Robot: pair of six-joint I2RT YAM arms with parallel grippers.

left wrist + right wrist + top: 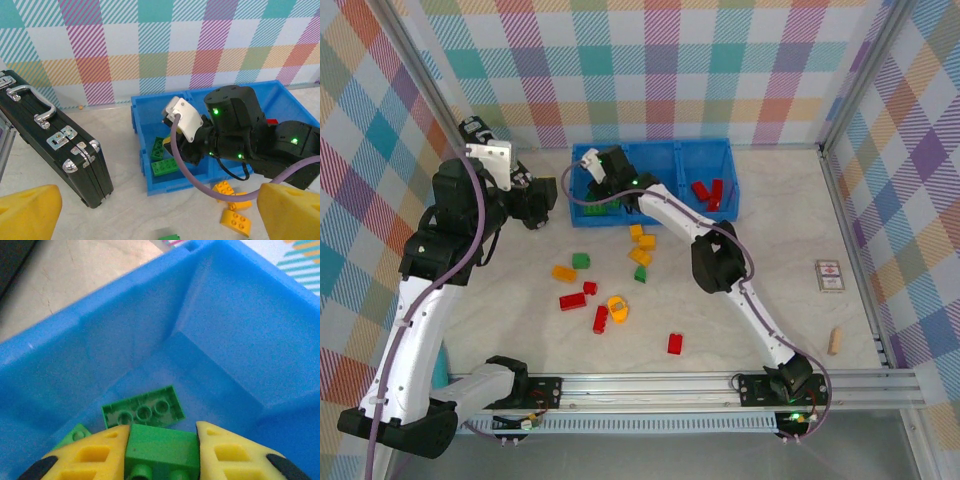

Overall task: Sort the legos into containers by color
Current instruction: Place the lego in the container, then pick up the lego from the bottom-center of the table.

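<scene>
One green brick in right gripper, studs camera-ward.

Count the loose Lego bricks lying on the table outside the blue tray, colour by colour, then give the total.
Red Lego bricks: 4
Green Lego bricks: 2
Yellow-orange Lego bricks: 5
Total: 11
</scene>
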